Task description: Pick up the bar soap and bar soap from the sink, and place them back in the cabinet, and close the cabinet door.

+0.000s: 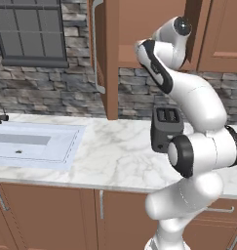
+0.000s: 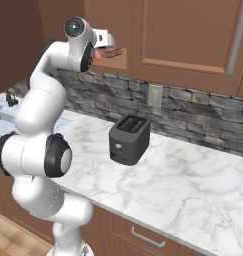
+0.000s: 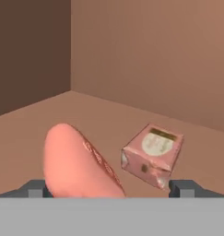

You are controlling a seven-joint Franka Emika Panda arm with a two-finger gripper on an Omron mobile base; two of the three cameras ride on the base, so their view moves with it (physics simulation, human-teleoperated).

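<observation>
The claw (image 3: pixel 111 189) stood wide open at the frame's bottom, gripping nothing; nudging forward, it might have shoved the orange bar soap (image 3: pixel 76 161) deeper into the cabinet (image 3: pixel 145 55).

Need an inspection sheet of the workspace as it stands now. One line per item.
Surface: marble counter, bare apart from the toaster.
Job's things: orange bar soap inside the cabinet, lying on its shelf between the fingers; the other bar soap, pinkish with a round label, on the shelf beside it, apart from it; cabinet door open, edge towards the camera; sink at the counter's left.
Clutter: dark toaster on the counter.
Grippers: gripper inside the cabinet, fingers wide apart, open.
Cables: nothing seen.
Surroundings: stone backsplash, wall outlet, window above the sink.
</observation>
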